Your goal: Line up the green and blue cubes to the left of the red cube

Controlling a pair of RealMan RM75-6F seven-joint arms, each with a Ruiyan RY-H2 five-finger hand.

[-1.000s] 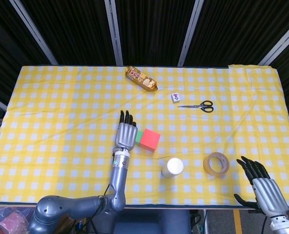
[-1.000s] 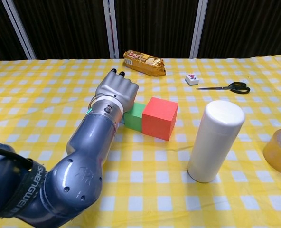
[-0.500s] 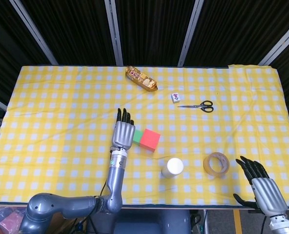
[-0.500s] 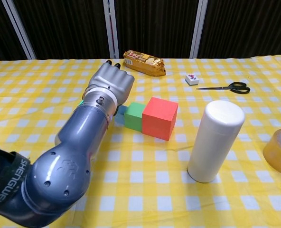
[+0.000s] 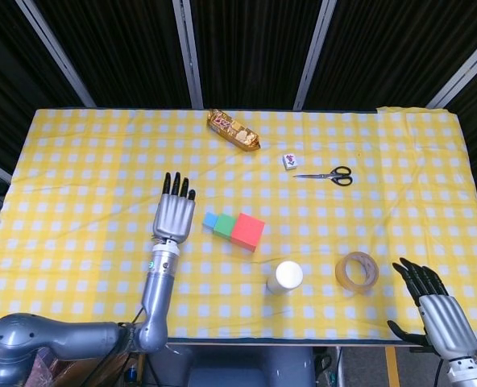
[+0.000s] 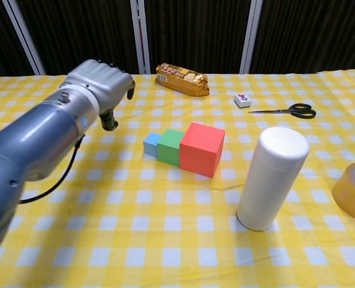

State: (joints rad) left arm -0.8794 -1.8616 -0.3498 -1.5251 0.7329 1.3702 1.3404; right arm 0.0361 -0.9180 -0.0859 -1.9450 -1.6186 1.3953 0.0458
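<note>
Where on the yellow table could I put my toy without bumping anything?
The far left of the checked cloth, left of the left hand, is bare. So is the far right, past the scissors and above the tape roll. It is crowded in the middle: blue cube, green cube, red cube and white cylinder.

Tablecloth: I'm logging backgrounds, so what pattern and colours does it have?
The tablecloth is a yellow and white check, clearest in the head view.

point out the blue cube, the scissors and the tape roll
blue cube (image 5: 210, 220), head view, on its top face
scissors (image 5: 341, 175), head view, on the black handles
tape roll (image 5: 357, 271), head view, on the ring's upper rim
</note>
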